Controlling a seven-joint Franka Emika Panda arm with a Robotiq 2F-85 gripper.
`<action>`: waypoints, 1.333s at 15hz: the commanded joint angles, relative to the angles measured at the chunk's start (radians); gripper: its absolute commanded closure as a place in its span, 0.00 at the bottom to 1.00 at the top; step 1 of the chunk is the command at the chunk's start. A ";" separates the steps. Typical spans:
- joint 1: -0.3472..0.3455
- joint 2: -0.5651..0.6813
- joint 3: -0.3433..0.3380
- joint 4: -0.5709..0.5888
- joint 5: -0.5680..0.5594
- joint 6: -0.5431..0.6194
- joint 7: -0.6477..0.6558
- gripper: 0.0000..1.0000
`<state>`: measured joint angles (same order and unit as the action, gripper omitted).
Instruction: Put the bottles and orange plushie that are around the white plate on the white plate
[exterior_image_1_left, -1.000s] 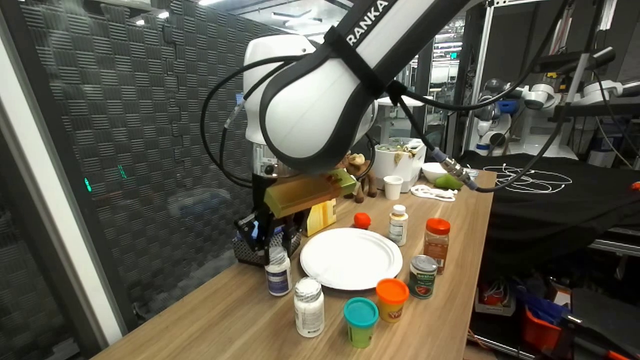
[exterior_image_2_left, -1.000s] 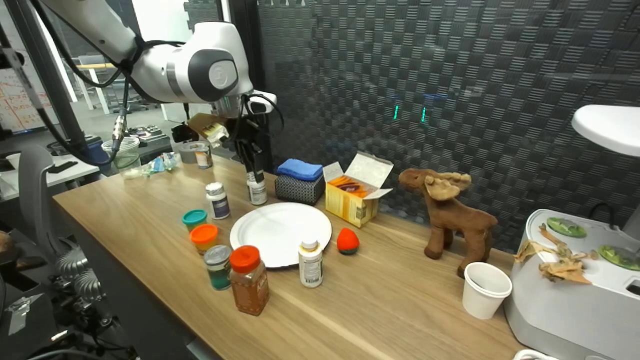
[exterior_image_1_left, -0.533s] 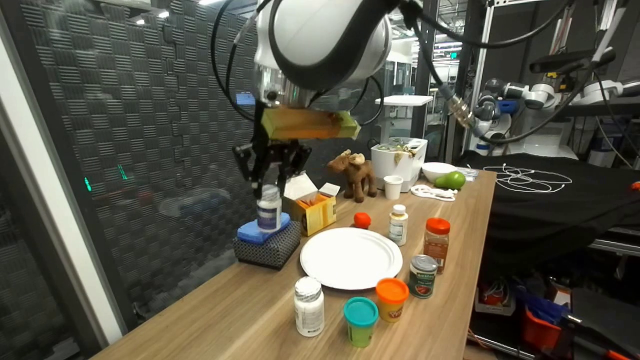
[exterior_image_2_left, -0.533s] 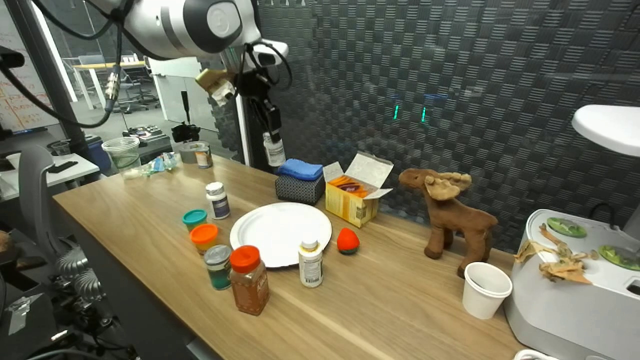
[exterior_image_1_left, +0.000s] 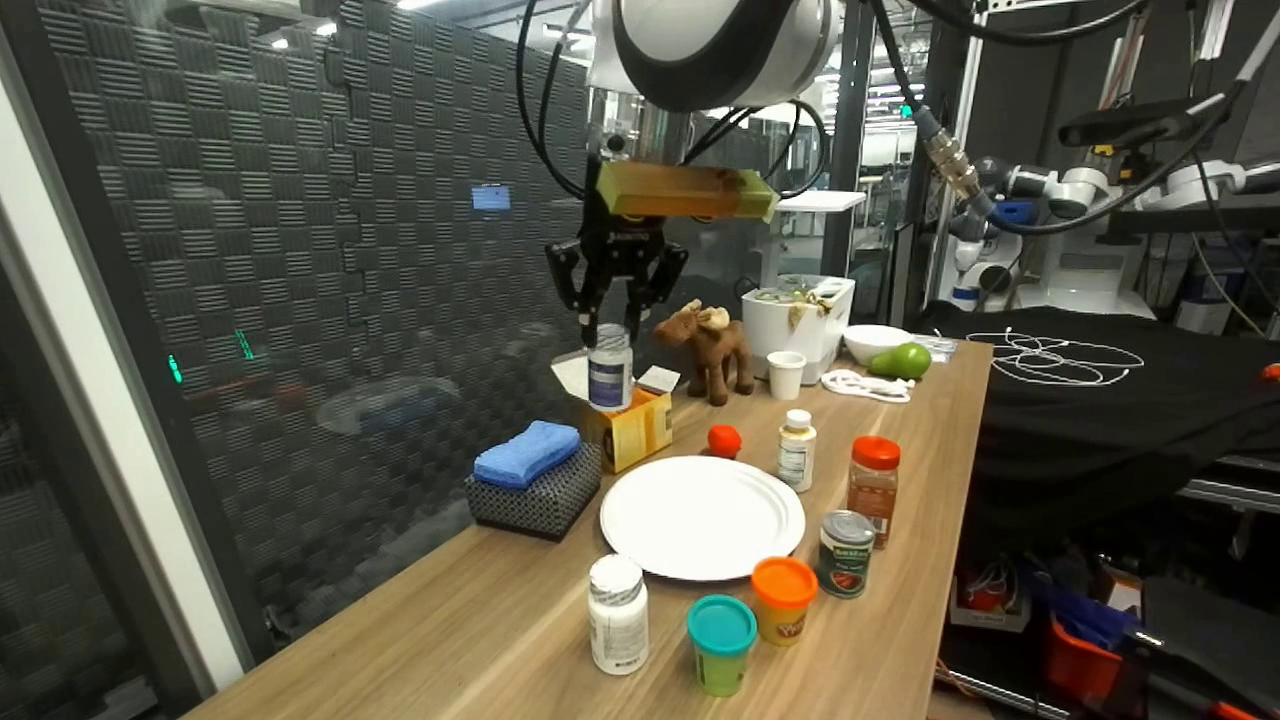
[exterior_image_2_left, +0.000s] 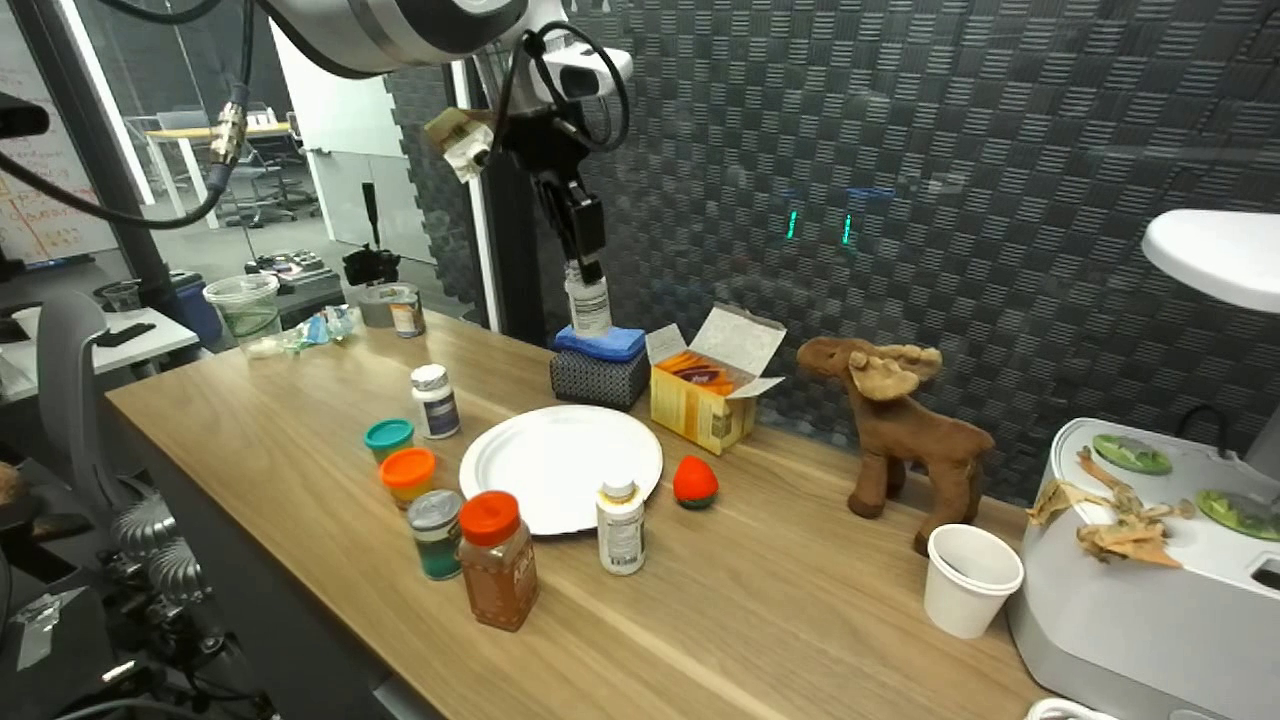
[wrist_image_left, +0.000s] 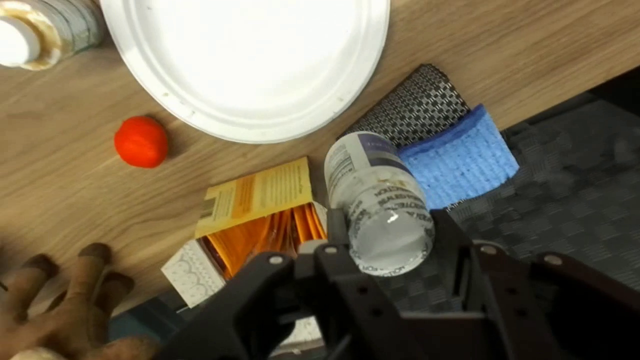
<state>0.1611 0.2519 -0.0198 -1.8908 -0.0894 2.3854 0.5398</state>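
My gripper (exterior_image_1_left: 612, 322) is shut on the neck of a white bottle with a blue label (exterior_image_1_left: 610, 380). The bottle hangs upright in the air behind the plate; it also shows in the wrist view (wrist_image_left: 350, 160). The bare white plate (exterior_image_1_left: 703, 518) lies on the table. The orange plushie (exterior_image_2_left: 696, 483) sits beside it with a white-capped bottle (exterior_image_2_left: 621, 530). A red-capped jar (exterior_image_2_left: 500, 570), a can (exterior_image_2_left: 436, 538), an orange-lidded tub (exterior_image_2_left: 408, 478), a teal-topped tub (exterior_image_2_left: 388, 438) and another white bottle (exterior_image_2_left: 435, 405) stand around the plate.
A dark woven box (exterior_image_1_left: 540, 500) with a blue cloth (exterior_image_1_left: 527, 453) and an open yellow carton (exterior_image_2_left: 700, 410) stand behind the plate, close to the wall. A brown plush moose (exterior_image_2_left: 910, 430), paper cups (exterior_image_2_left: 970, 590) and a white planter (exterior_image_2_left: 1130, 600) stand farther along.
My gripper has lifted the white bottle off the table beside the plate. It has risen and carried the bottle along the wall side toward the yellow carton. The other things have not moved.
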 joint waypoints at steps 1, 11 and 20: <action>-0.024 -0.015 0.002 -0.020 0.022 -0.058 -0.012 0.81; -0.086 0.152 0.003 0.007 0.152 -0.056 -0.064 0.81; -0.077 0.195 -0.009 0.018 0.145 0.068 -0.074 0.81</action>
<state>0.0811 0.4424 -0.0217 -1.8929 0.0364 2.3999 0.4904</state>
